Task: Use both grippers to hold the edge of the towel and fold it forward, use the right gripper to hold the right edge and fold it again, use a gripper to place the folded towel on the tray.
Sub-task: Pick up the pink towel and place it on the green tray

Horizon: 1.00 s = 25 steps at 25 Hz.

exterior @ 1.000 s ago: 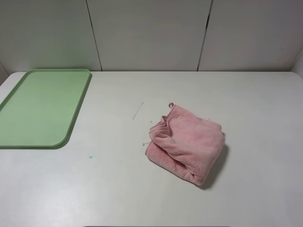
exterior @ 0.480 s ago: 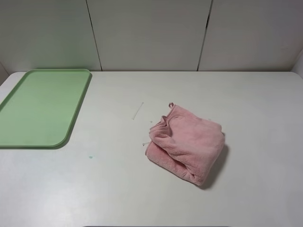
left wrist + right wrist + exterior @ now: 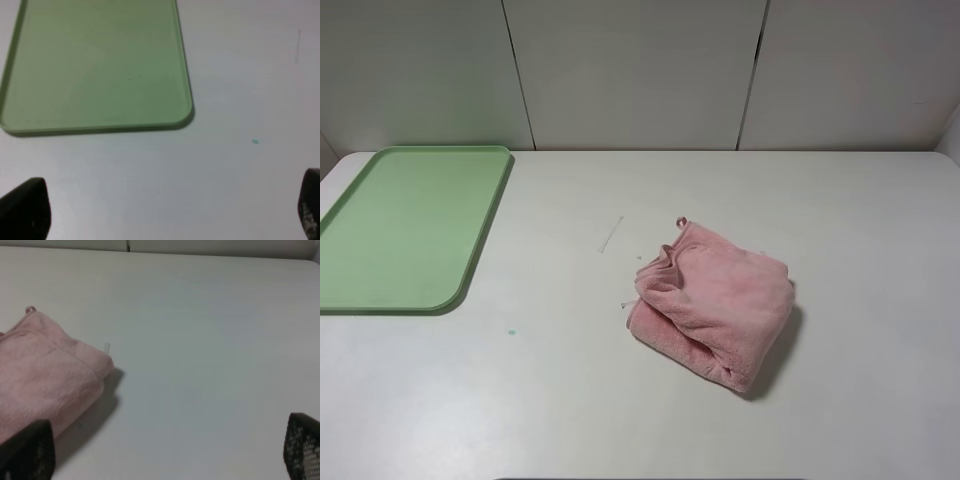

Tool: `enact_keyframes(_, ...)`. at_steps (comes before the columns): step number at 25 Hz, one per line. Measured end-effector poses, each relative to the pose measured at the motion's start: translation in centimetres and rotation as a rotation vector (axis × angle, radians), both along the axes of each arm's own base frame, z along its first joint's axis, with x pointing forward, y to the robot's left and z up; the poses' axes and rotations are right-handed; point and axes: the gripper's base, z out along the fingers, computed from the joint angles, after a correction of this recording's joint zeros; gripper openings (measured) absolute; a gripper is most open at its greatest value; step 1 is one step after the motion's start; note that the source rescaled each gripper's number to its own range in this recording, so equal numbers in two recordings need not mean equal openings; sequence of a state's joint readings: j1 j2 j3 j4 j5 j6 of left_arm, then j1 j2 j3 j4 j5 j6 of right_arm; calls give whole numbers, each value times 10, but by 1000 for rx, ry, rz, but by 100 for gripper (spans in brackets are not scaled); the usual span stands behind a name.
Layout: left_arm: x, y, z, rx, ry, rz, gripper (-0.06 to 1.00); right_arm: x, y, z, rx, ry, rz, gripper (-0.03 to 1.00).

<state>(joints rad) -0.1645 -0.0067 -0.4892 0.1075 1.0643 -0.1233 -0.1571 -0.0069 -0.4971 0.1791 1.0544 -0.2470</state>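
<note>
We see the towel [image 3: 712, 305] lying on the white table [image 3: 570, 400] well apart from the tray [image 3: 410, 225], off the tray's right long side and about level with its near end. The pink cloth is not spread flat. It sits bunched into a thick, roughly four-cornered heap, with a rolled fold along the side that faces the tray's near corner. Its longer run goes on a slant, from the small loop [image 3: 681, 221] at the far corner toward the rounded near corner, drifting away from the tray as it comes nearer to us. The tray, light green with a low rim, has its long axis running from near to far, leaning slightly toward the towel at the far end. Bare table lies between tray and towel, marked only by a thin pale scratch [image 3: 611, 235] closer to the towel and a tiny teal speck [image 3: 512, 332] off the tray's near right corner. Beyond the towel, on the side away from the tray, the table is open too. Neither arm shows in the high view. In the left wrist view, the left gripper [image 3: 167, 210] hovers over bare table off the tray's [image 3: 100, 65] near short edge, jaws spread wide and holding nothing. The right gripper [image 3: 165, 447] is likewise spread and empty. One of its dark fingers [image 3: 27, 450] shows just beside the towel [image 3: 45, 385] on the side away from the tray, but it is well above the towel and they do not touch.
</note>
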Motion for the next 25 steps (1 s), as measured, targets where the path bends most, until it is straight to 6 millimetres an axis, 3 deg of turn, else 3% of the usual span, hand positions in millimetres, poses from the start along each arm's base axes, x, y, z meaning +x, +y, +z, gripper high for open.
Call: enact_keyframes(25,0,0,0,1,0,-1,100,0,0,0,-2,-1,1,100)
